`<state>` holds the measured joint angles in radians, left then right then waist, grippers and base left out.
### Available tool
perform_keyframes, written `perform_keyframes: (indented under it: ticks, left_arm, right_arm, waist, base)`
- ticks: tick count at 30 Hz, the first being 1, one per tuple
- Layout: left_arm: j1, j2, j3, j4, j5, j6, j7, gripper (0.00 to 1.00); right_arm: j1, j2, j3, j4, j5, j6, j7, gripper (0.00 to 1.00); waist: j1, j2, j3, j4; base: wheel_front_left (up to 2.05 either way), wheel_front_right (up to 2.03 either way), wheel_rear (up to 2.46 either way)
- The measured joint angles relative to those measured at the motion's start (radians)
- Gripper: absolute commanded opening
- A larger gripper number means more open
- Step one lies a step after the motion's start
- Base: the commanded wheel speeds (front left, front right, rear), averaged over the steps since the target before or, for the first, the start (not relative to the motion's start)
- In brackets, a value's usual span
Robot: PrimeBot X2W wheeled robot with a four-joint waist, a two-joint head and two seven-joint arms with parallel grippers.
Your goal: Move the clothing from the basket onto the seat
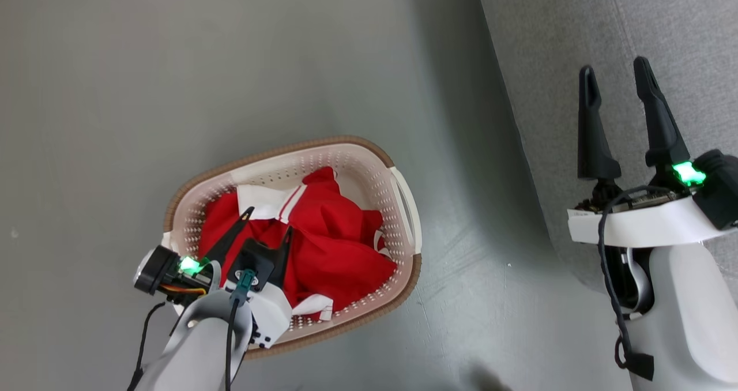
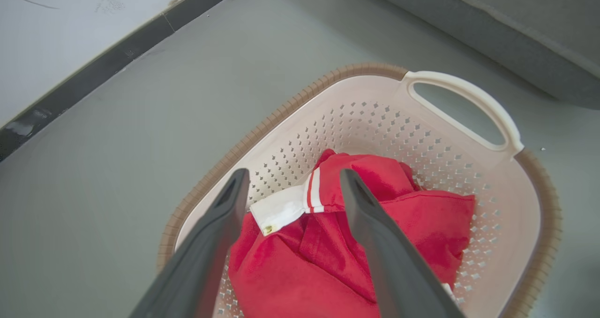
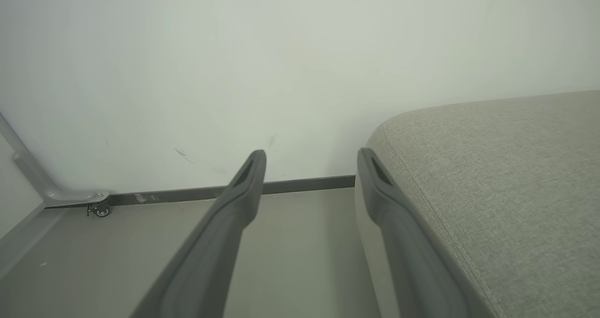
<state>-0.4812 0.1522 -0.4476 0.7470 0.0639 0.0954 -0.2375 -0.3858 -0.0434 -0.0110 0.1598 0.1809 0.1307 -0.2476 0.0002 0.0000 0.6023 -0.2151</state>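
At the left, the left claw (image 1: pixel 270 219) hangs over the near left part of the basket (image 1: pixel 277 151), which stands on the grey floor (image 1: pixel 115 91). Its two dark fingers are spread apart and point into the basket, pinching nothing. The left wrist view shows them on either side of a white, red-striped edge of the clothing (image 1: pixel 334 247). Whether the tips touch the cloth, I cannot tell. The clothing is a crumpled red garment with white trim, and it lies inside the basket, covering most of its bottom. To the right, a strip of floor apart from the basket, is the grey seat (image 1: pixel 663 22). The right claw (image 1: pixel 614 67) hangs over the seat's edge, fingers spread and empty.
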Motion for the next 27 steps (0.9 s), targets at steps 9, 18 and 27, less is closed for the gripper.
perform_keyframes:
  ticks: [9,18,27]
  left_arm:
    - [-0.066,0.022,-0.024,0.066,0.038,-0.009,0.023,1.0]
    - [-0.121,0.058,-0.049,0.125,0.078,-0.018,0.039,1.0]
    - [-0.174,0.1,-0.069,0.181,0.128,-0.016,0.081,1.0]
  right_arm:
    - [-0.071,-0.001,0.028,0.001,0.019,0.0,0.0,1.0]
    - [-0.105,-0.001,0.042,0.006,0.042,0.0,-0.002,1.0]
    - [-0.132,-0.001,0.057,-0.003,0.075,0.0,-0.002,1.0]
  waist:
    - [0.0,0.0,0.07,-0.029]
    - [0.0,0.0,0.128,-0.064]
    - [0.0,0.0,0.177,-0.101]
  base:
    - [0.0,0.0,0.0]
    - [0.0,0.0,0.0]
    - [0.0,0.0,0.0]
